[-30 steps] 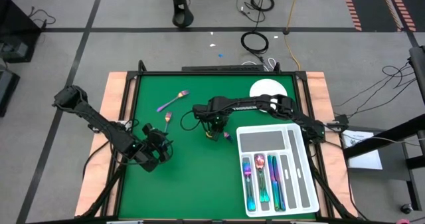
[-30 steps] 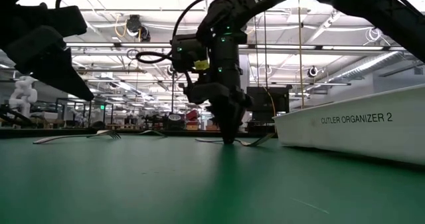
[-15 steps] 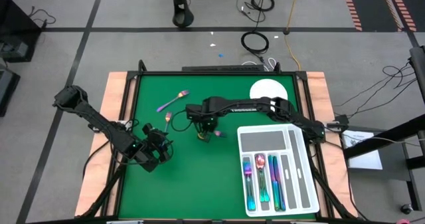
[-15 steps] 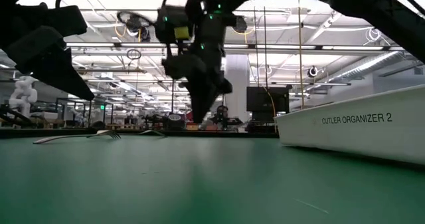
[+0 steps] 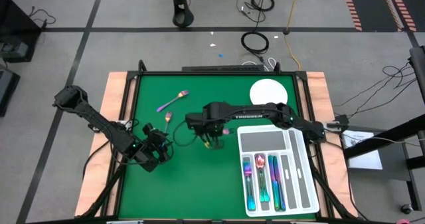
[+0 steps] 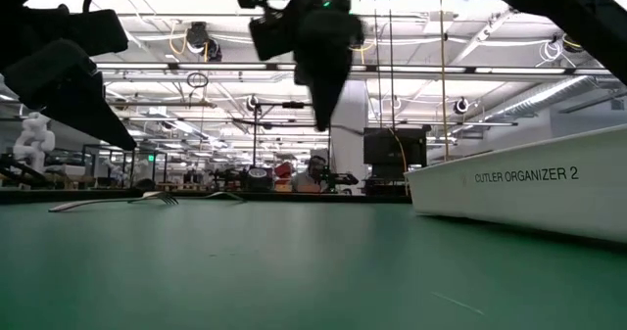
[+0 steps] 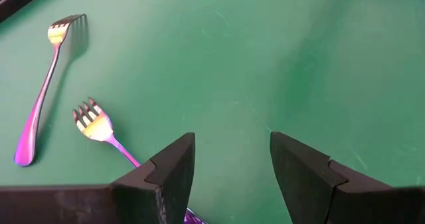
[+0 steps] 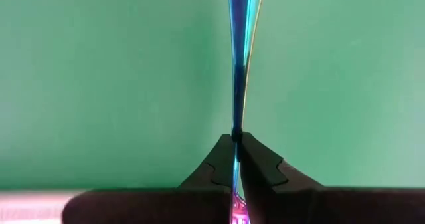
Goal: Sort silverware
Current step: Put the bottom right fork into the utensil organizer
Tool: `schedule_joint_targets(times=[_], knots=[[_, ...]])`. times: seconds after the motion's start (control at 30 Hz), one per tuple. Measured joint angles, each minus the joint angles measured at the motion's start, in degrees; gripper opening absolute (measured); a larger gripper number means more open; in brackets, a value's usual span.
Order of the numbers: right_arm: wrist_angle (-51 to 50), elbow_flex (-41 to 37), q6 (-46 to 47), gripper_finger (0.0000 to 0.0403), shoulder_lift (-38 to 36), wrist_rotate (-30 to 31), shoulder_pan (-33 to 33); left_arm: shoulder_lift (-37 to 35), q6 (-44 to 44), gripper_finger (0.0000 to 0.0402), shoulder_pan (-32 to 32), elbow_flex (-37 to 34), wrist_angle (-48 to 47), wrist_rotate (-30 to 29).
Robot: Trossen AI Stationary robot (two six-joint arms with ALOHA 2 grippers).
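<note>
Right tool [image 8: 236,151]: shut tight on one piece of silverware [image 8: 238,58], held edge-on; thin strip w/ blue-gold sheen, pink at the grip end. Type of piece can't be told. In high view the right tool [image 5: 214,139] sits just left of the white tray [image 5: 297,177], raised off the surface; low view shows it up high, nothing under it.

Left tool [image 7: 232,164]: fingers wide apart, holding nothing. High view puts the left tool [image 5: 158,149] well left of the tray, near the surface's left edge.

Surface [image 5: 192,177]: green mat, wood border, black frame. Low view: large workshop hall behind, ceiling lights, racks, monitors.

Edges/room: tray fills the near right corner, lettered "CUTLER ORGANIZER 2" on its side in low view. Round white plate [image 5: 267,90] beyond the tray, at the far edge. Wide bare green between tray and left tool.

Silverware, other items:
- Fork [image 7: 43,84], long handle, gold tines, pink-purple end; lies flat far left of the tray.
- Fork [image 7: 99,127], gold head; its handle runs under the left tool's finger.
- High view: these 2 loose pcs [image 5: 174,100] lie well left of the plate, apart from each other.
- Sorted pcs [image 5: 262,181] lie lengthwise in the tray's left slots, rainbow pink-blue-green; right slots grey.
</note>
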Motion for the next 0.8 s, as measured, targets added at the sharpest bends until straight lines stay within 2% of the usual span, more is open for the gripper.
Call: schedule_joint_targets(times=[0.33, 0.53, 0.63, 0.73, 0.8], knots=[[-3.25, 0.0, -2.87, 0.0, -3.29, 0.51, 8.46, -0.02, -0.12, 0.0199, 0.0, 0.0, 0.45, 0.83], [-3.26, 0.02, 1.5, 0.0, -8.56, 0.65, 13.43, -0.02, -0.13, 0.0199, 0.0, 0.0, 2.35, 2.24], [-3.29, 0.02, 3.79, 0.0, -10.85, 3.46, 16.42, -0.02, -0.1, 0.0199, -0.07, 0.0, 4.27, 2.38], [-3.28, -2.11, 5.07, 0.0, -13.15, 4.96, 19.49, -0.02, -0.1, 0.0199, -0.07, 0.0, 5.91, 2.49], [-3.17, -5.62, 2.79, 0.0, -14.9, 4.7, 21.53, -0.02, -0.09, 0.0199, -0.07, 0.0, 6.81, 2.51]])
